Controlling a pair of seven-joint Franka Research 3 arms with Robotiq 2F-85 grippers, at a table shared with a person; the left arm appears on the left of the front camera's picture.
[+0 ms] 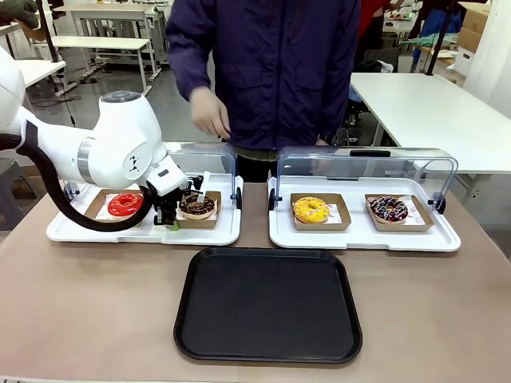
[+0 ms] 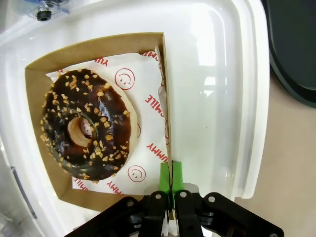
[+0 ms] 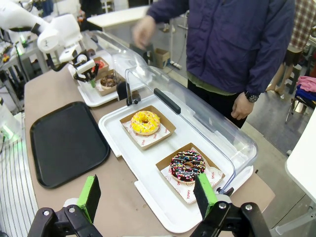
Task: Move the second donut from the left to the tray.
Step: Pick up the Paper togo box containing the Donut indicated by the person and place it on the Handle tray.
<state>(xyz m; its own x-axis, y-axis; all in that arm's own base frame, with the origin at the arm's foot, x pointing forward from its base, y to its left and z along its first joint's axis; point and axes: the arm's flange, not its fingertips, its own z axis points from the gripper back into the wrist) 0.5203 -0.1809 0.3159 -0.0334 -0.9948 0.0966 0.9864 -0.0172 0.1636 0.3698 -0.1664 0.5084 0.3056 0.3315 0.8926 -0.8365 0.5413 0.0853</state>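
Note:
The second donut from the left [image 1: 197,206] has a dark chocolate glaze with tan sprinkles [image 2: 86,123] and lies on printed paper in its brown cardboard square [image 2: 96,44]. My left gripper [image 2: 170,173] is shut on the square's side wall, which is pinched between the green pads [image 2: 164,174]. In the front view the left gripper [image 1: 172,214] sits at the square's left edge, on the left white display tray. The black tray [image 1: 267,303] lies on the table in front, also seen as the tray [image 3: 66,140]. My right gripper [image 3: 147,195] hangs open high up, off to the near side of the right display tray.
A red-glazed donut [image 1: 125,204] sits left of the gripper on the same white tray [image 1: 215,235]. The right display tray [image 1: 363,238] holds a yellow donut [image 1: 310,210] and a pink-sprinkled dark donut [image 1: 389,209]. Both clear lids are raised. A person [image 1: 271,72] stands at the far side.

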